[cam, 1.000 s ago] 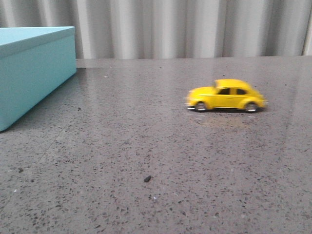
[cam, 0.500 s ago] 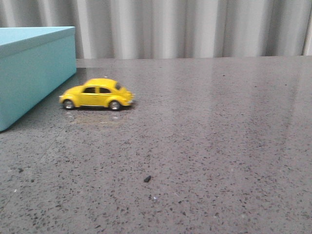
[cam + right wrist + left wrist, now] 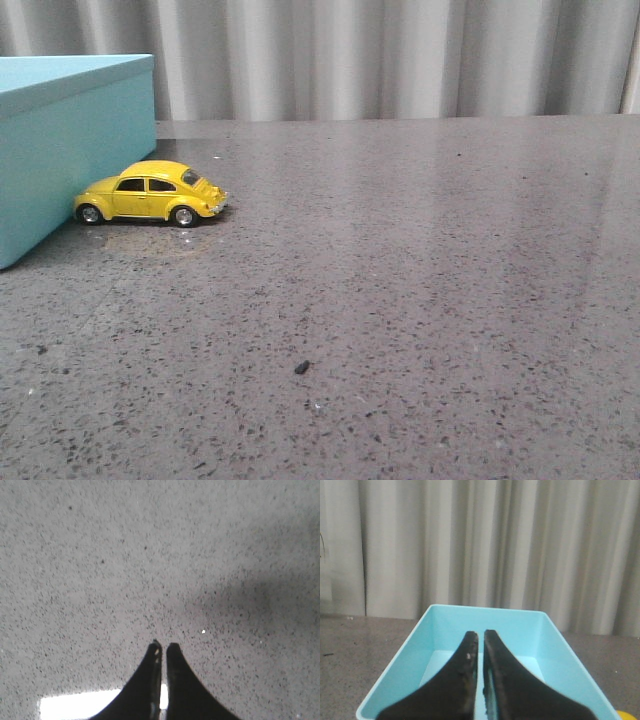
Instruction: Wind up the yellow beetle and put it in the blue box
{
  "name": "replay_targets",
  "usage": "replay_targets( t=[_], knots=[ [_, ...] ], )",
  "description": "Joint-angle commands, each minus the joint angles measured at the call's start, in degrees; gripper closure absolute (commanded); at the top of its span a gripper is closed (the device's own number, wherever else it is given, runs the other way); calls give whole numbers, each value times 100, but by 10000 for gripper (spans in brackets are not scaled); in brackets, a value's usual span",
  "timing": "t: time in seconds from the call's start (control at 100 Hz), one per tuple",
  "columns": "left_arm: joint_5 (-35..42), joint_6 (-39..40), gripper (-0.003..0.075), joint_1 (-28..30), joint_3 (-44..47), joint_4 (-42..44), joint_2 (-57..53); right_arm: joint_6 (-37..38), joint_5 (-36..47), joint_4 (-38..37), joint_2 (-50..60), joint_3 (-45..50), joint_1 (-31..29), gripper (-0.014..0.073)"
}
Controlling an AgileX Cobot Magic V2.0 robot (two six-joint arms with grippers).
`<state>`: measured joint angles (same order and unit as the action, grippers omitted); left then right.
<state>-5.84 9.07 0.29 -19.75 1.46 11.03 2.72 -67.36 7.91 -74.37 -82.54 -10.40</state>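
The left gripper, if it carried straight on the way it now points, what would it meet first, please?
The left gripper, jaws nearly closed and empty, points into the open blue box. It would probably meet the box's inside floor or far wall first; depth is unclear.

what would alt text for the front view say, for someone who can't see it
A small yellow beetle toy car sits on a speckled grey table, its front end at the side of a large blue box at far left. Pale pleated curtains hang behind; no gripper shows.
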Motion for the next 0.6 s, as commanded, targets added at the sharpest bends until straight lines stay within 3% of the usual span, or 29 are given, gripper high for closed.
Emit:
replay_targets(
  t=[0.0, 0.25, 0.59],
  knots=[
    [225, 65, 741, 5, -491, -11, 279, -94, 583, 38, 376, -185, -39, 655],
    [-337, 48, 741, 5, -1443, -11, 1199, -94, 1339, 38, 1033, -185, -39, 655],
    [-744, -378, 741, -297, -2527, -11, 2516, -335, 1394, 38, 1925, 10, -39, 655]
  ],
)
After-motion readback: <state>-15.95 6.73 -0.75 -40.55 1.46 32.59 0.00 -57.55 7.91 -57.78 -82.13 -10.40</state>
